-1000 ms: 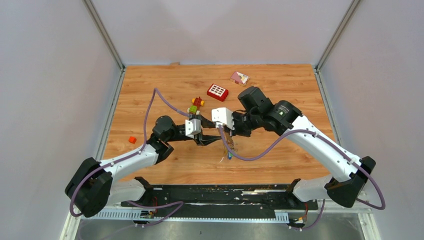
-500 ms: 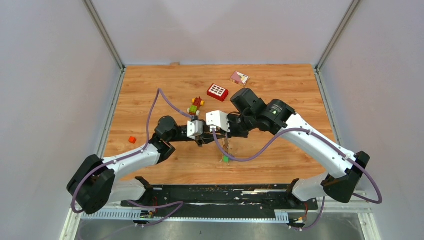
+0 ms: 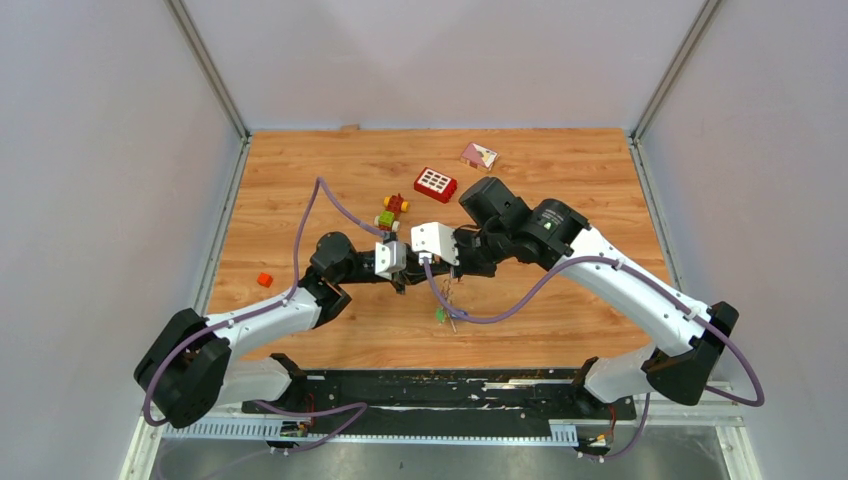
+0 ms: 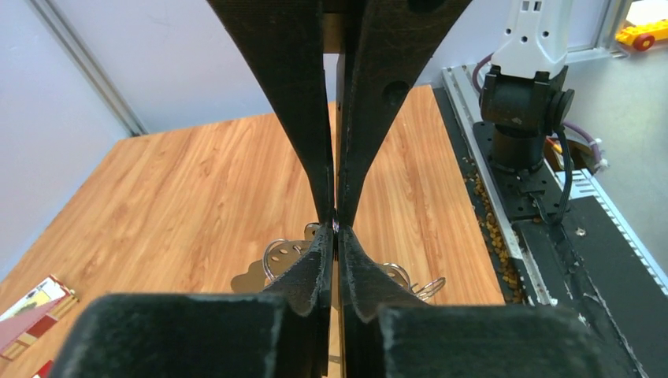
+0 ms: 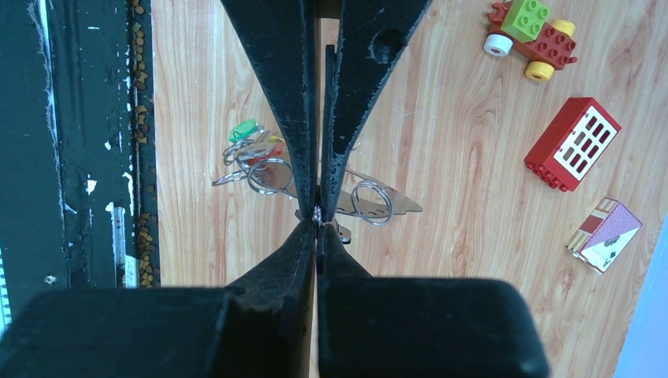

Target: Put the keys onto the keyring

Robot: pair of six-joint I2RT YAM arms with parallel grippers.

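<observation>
My left gripper [image 3: 404, 281] and right gripper [image 3: 437, 272] meet tip to tip above the middle of the table. In the left wrist view my gripper [image 4: 336, 228] is shut on a thin glinting wire, apparently the keyring. In the right wrist view my gripper [image 5: 317, 214] pinches the same wire. Most of the hoop is hidden behind the fingers. The keys [image 3: 441, 314] hang below as a bunch with a green tag. In the right wrist view they show as small rings and flat metal blades [image 5: 270, 175] with green [image 5: 244, 128] and red-yellow tags.
A red-yellow-green block toy [image 3: 391, 211], a red brick with white squares [image 3: 436, 184] and a small pink card box [image 3: 479, 155] lie behind the grippers. A small red cube [image 3: 264, 280] lies at the left. The black base rail [image 3: 440, 385] runs along the near edge.
The right arm has shifted left and both grippers have closed in on each other. The hanging key bunch with the green tag has swung to the left.
</observation>
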